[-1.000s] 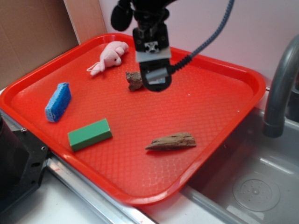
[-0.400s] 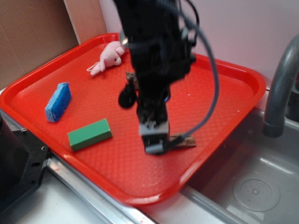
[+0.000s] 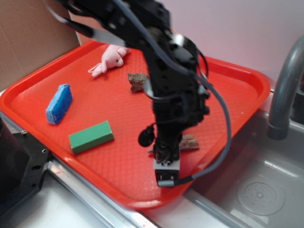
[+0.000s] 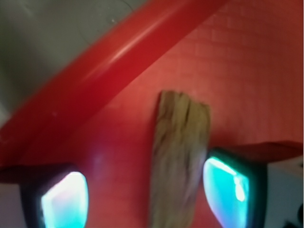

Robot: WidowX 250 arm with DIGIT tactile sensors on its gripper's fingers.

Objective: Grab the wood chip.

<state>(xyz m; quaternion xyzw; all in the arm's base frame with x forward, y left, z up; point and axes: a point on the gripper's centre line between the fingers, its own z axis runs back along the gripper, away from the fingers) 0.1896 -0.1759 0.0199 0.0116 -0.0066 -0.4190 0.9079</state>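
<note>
The wood chip is a flat brown-grey sliver lying on the red tray near its front right edge. In the exterior view the arm covers most of it. My gripper hangs low over the chip's left part. In the wrist view the wood chip runs lengthwise between the two fingers. It lies close to the right pad and well apart from the left pad. The gripper is open and I see no contact with the chip.
On the tray lie a green block, a blue sponge, a pink plush toy and a dark rock-like lump. The tray's raised rim runs just beyond the chip. A sink and faucet stand at the right.
The arm has swung from the back of the tray beside the dark lump to the front right. It has come down over the wood chip, which has not moved.
</note>
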